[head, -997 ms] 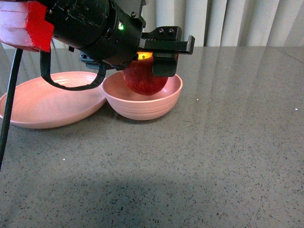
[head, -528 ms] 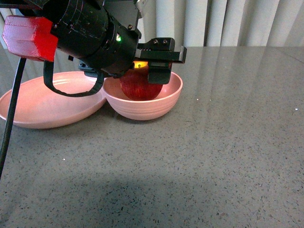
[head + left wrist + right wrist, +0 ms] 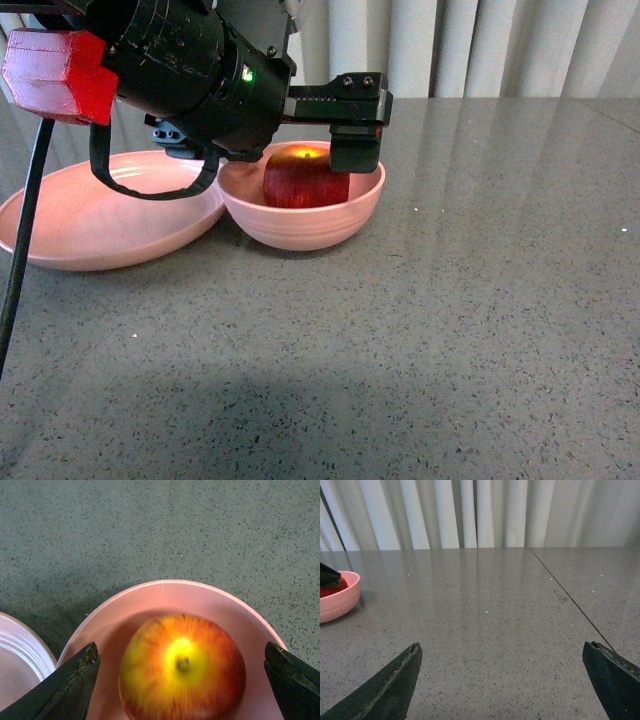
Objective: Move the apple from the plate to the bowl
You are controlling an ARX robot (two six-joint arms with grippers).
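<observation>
One apple (image 3: 303,178) resting in the bowl (image 3: 305,225)
Left gripper (image 3: 182,672) spread around it; right gripper (image 3: 512,677) spread over bare tabletop (image 3: 485,630).

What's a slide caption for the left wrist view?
Left tool open, fingers either side of the apple, which sits stem-up in the bowl.

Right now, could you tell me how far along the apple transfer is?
Nearly done. The apple sits inside the bowl, and the plate beside it holds nothing. The left gripper is open, fingers wide of the apple on either side. What looks left is lifting that arm clear. The right gripper is open over bare table.
</observation>
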